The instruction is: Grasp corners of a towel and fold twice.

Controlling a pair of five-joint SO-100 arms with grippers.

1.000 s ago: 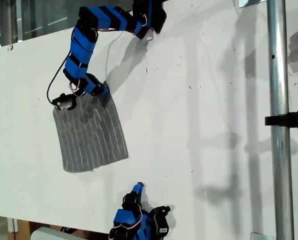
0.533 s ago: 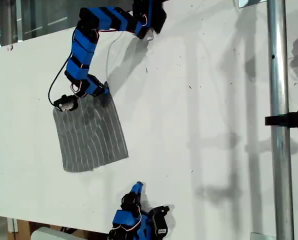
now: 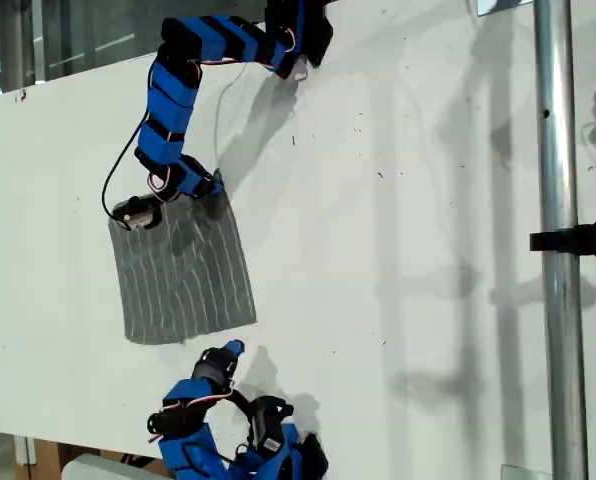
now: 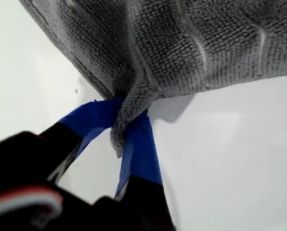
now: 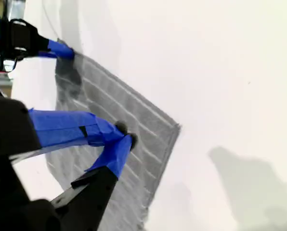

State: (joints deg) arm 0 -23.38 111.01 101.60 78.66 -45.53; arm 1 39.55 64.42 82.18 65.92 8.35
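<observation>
White table (image 3: 398,250) bears grey white-striped towel (image 3: 183,275).

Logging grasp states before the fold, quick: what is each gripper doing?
My first gripper: shut on a corner of the towel.
My second gripper: shut, holding nothing, above the towel.

A grey towel (image 4: 196,43) of looped, matt terry cloth with thin white stripes is seen on a smooth white table (image 3: 398,250), beside a glossy metal pole (image 3: 558,240), while blue tape is wrapped over my first gripper (image 4: 126,126).
</observation>
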